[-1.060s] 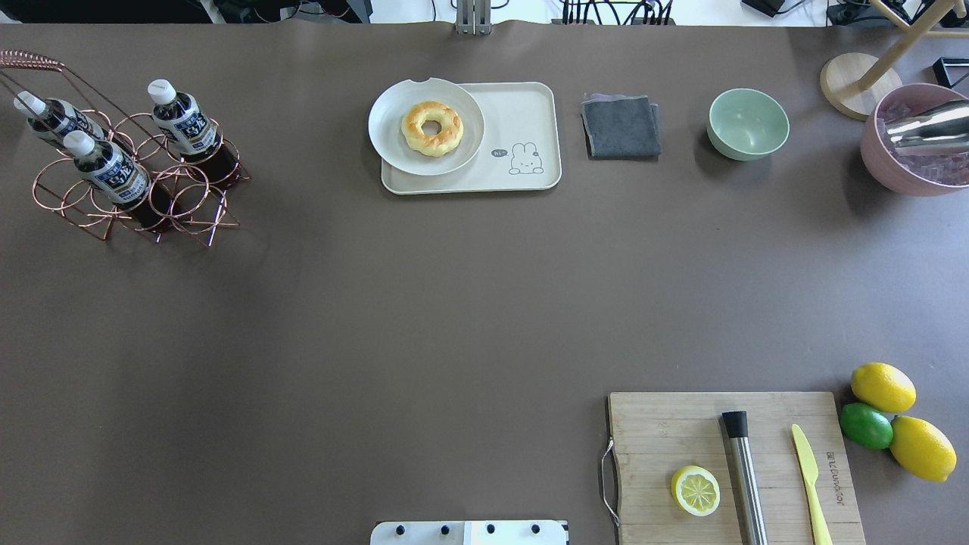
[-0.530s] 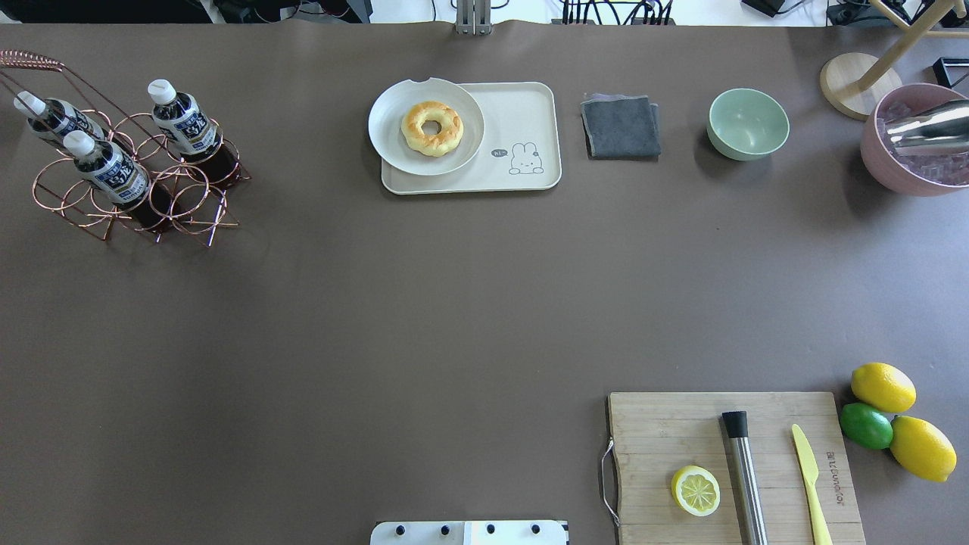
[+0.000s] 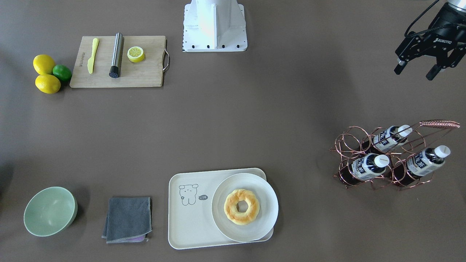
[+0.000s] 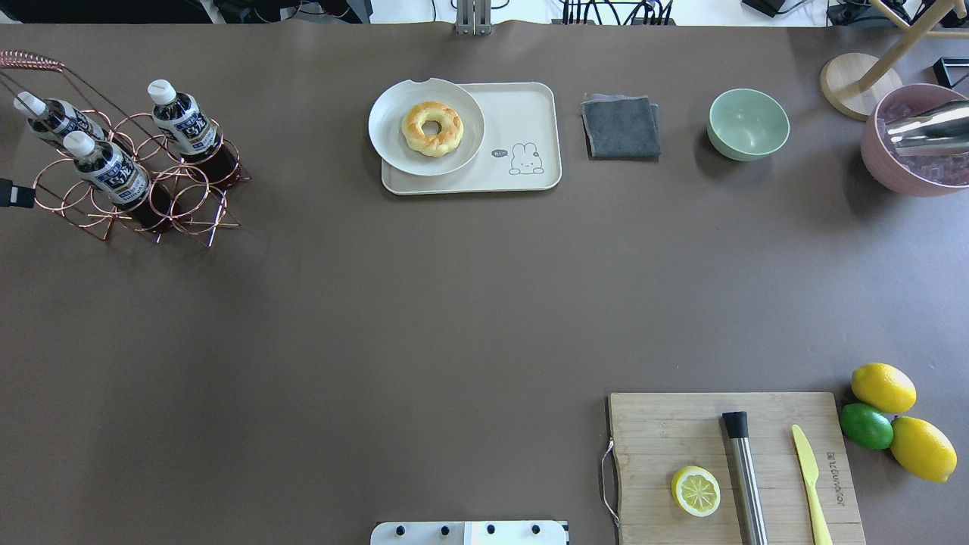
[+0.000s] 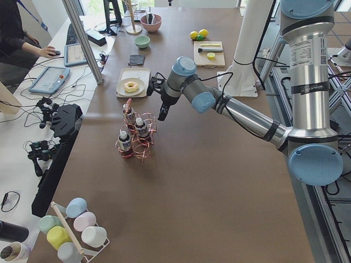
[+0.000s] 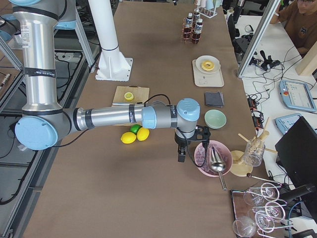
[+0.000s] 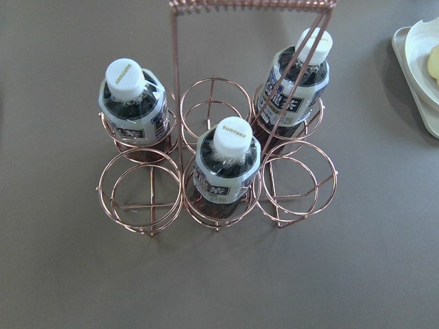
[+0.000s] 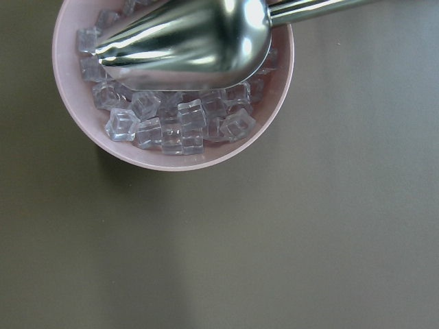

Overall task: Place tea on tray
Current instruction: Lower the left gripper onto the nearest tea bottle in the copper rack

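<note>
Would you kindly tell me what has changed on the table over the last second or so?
The left claw has moved in toward the wire rack: a dark part of it now pokes in at the overhead view's left edge, where nothing showed before. It is open and holds nothing. The three tea bottles, the tray and the plate stayed put.

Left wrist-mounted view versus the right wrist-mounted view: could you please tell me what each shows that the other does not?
Only the left wrist view shows the copper wire rack holding three tea bottles, plus part of the tray at right. Only the right wrist view shows the pink bowl of ice cubes with a metal scoop over it. Both show brown table.
</note>
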